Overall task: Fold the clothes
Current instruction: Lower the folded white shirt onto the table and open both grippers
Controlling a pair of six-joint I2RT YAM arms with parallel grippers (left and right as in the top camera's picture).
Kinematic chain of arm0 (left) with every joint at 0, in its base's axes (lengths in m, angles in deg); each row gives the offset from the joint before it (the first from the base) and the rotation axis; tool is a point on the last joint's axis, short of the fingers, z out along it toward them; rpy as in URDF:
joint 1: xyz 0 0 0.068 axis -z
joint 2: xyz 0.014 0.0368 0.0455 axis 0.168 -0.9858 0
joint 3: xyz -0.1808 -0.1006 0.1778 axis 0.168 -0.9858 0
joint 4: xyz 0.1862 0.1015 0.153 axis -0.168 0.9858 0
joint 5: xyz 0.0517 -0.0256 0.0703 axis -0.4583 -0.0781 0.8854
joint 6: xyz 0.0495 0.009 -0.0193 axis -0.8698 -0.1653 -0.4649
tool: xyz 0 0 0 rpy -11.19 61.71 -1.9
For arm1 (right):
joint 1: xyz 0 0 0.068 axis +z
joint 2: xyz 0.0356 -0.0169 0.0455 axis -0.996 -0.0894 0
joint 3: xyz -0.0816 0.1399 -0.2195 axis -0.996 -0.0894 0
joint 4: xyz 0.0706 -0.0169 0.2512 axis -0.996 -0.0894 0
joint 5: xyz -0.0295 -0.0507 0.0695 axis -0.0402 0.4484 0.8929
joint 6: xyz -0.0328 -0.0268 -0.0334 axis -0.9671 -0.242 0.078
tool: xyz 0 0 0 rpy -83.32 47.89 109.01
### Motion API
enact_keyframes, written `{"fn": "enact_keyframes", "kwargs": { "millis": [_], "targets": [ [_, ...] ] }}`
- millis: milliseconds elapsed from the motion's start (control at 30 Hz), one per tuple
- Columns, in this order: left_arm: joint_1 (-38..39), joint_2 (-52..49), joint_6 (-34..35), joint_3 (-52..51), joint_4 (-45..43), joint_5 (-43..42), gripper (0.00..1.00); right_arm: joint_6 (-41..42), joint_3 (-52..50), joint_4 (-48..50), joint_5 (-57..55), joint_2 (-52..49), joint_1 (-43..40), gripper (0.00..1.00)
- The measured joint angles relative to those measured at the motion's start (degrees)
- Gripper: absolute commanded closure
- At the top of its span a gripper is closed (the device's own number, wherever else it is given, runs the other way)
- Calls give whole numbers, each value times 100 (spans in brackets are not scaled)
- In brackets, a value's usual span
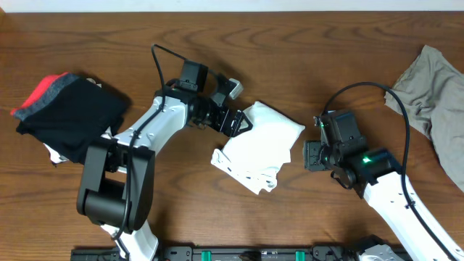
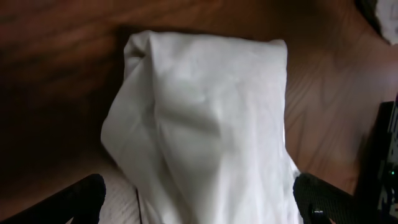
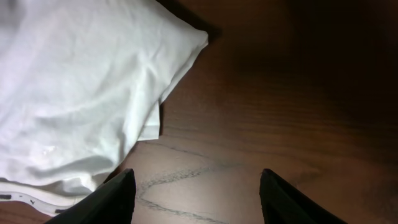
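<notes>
The white T-shirt (image 1: 259, 141) lies at the middle of the table (image 1: 290, 43) as a compact, slightly skewed bundle, its longer axis running from one o'clock to seven. My left gripper (image 1: 243, 122) sits at its eleven o'clock edge with the jaws spread wide: one finger on each side of the cloth, nothing pinched. My right gripper (image 1: 306, 156) rests just off the three o'clock edge, jaws moderately apart over bare wood, the shirt's corner near my left-hand finger and nothing between them. I judge the fold nearly made and the work now to be tidying. To do it well I would keep both sets of fingers low and flat, press or nudge the loose layers at seven o'clock, where an edge peeks out from underneath, and square the sides without dragging the whole bundle across the wood. A pinch should take all layers at a corner, not the top one alone, or the fold will peel open. For room, the wood at twelve and six o'clock is bare; the black and red pile (image 1: 69, 112) sits well apart at nine o'clock, the khaki-grey garment (image 1: 435, 94) well apart at two, running off the table's edge there.
</notes>
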Motion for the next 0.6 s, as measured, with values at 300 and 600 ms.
{"fn": "enact_keyframes", "kwargs": {
  "millis": [300, 600],
  "targets": [
    [0, -267, 4, 0, -634, -66, 2, 74, 0, -42, 26, 0, 0, 38],
    [2, -922, 358, 0, -1327, -66, 2, 146, 0, -66, 42, 0, 0, 38]
  ]
}}
